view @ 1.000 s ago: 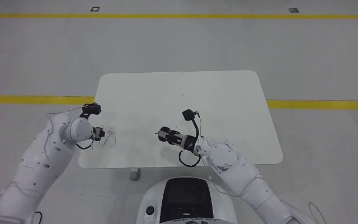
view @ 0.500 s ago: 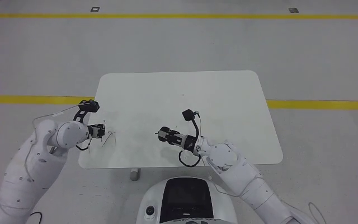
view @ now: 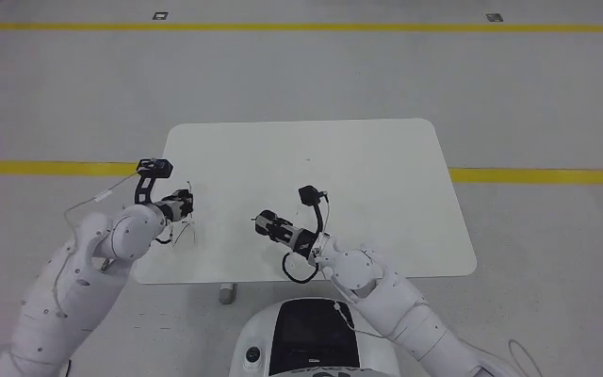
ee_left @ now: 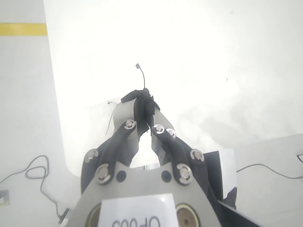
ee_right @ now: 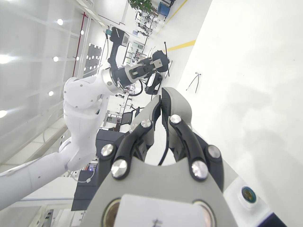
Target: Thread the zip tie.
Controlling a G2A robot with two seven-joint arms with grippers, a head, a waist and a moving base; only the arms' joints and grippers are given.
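Note:
My left gripper [ee_left: 144,93] is shut on a thin black zip tie [ee_left: 143,76], held about level over the white table [view: 377,170] near its left edge. The tie's small square head points away from the fingers. In the top view this gripper [view: 183,202] is left of my right gripper [view: 258,222], which hangs over the table's front middle, pointing at it. My right gripper [ee_right: 161,96] is shut, and a thin black strip [ee_right: 165,146], seemingly another zip tie, runs back between its fingers. From there the left gripper [ee_right: 163,63] and its tie [ee_right: 166,48] show farther off.
Two loose black zip ties [ee_right: 195,81] lie crossed on the table below the left gripper. The table's left edge is close to the left arm. The far and right parts of the tabletop are bare. A yellow floor line [view: 528,175] runs behind the table.
The left arm swung inward and away from the front edge, carrying its zip tie over the table. The right gripper slid a little to the left, toward it.

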